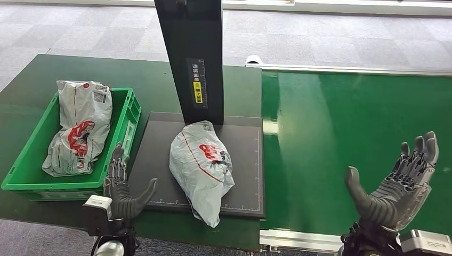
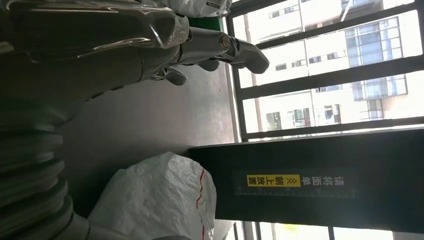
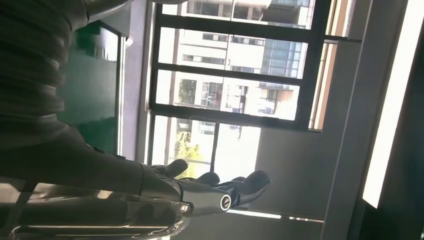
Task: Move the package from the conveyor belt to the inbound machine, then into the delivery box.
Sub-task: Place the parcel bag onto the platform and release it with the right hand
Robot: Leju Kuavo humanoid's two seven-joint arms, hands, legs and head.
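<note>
Left hand (image 1: 121, 191) open-fingered, empty, beside scanner platform (image 1: 160, 160); right hand (image 1: 397, 184) spread wide over conveyor belt (image 1: 341, 122). Grey package (image 1: 202, 168) flat on platform. Second package (image 1: 80, 128) in green crate (image 1: 128, 114).

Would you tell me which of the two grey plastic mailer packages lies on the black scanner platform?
The grey plastic package with red print below the black post; the other package sits in the green crate.

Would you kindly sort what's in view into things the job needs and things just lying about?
Job:
package on the machine plate
green box
conveyor belt
left hand, right hand, both empty

Lying about:
bag already in the box
</note>
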